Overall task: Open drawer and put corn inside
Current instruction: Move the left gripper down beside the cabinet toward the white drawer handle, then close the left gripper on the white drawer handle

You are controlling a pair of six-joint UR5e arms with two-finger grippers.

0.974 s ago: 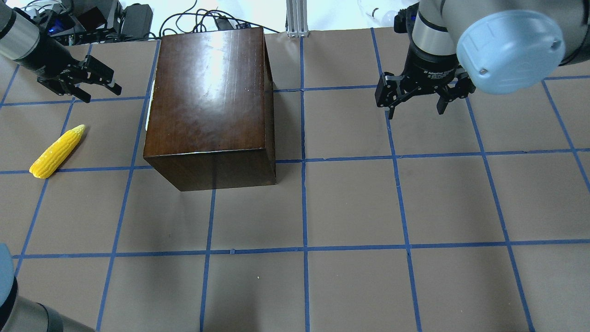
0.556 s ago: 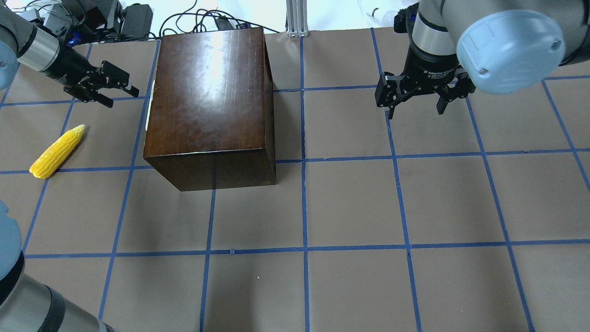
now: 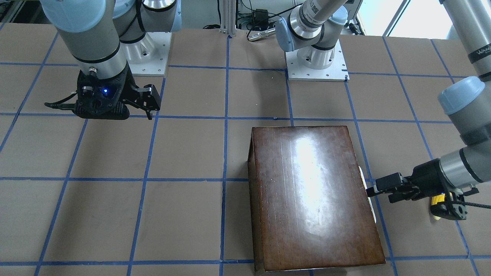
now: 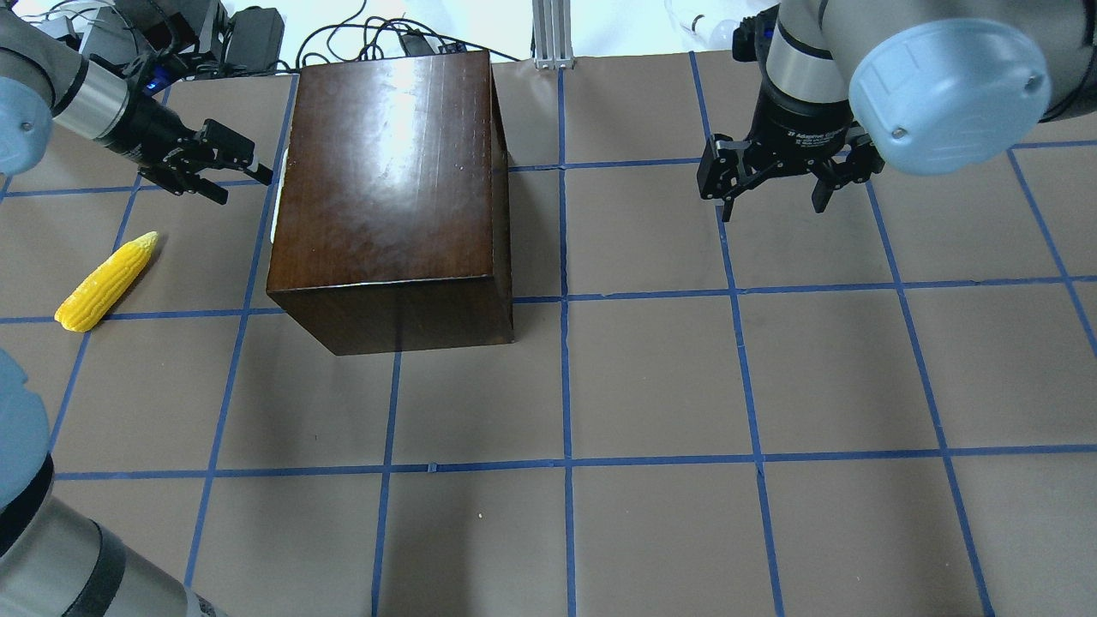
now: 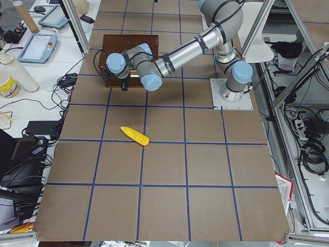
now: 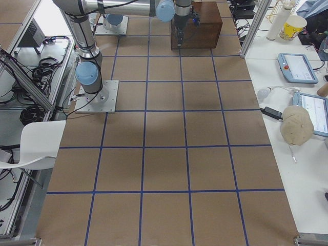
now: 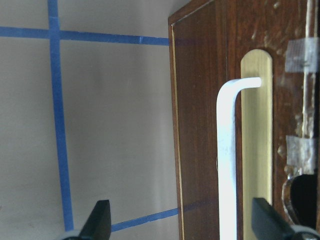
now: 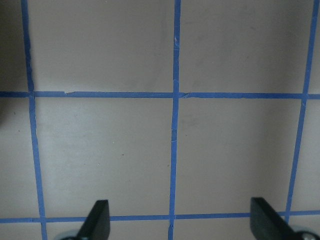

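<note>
The dark-brown cabinet point(image 4: 390, 188) stands at the back left of the table, and also shows in the front-facing view point(image 3: 314, 195). Its drawer front point(image 7: 200, 125) faces left and sits flush, with a white handle point(image 7: 227, 160) on a brass plate. My left gripper point(image 4: 247, 184) is open and empty, level with the handle and just short of it; in the left wrist view point(image 7: 182, 220) its fingers straddle the drawer's edge and the handle. The yellow corn point(image 4: 107, 281) lies on the table to the left of the cabinet. My right gripper point(image 4: 771, 208) is open and empty above the table, far right of the cabinet.
Blue tape lines grid the brown table point(image 4: 651, 377). Cables and boxes point(image 4: 197, 34) lie beyond the far edge behind the left arm. An aluminium post point(image 4: 553, 34) stands behind the cabinet. The right wrist view shows only bare table point(image 8: 175, 125).
My left gripper has moved down and slightly right, closer to the cabinet's drawer face. The right arm, the corn and the cabinet have not moved.
</note>
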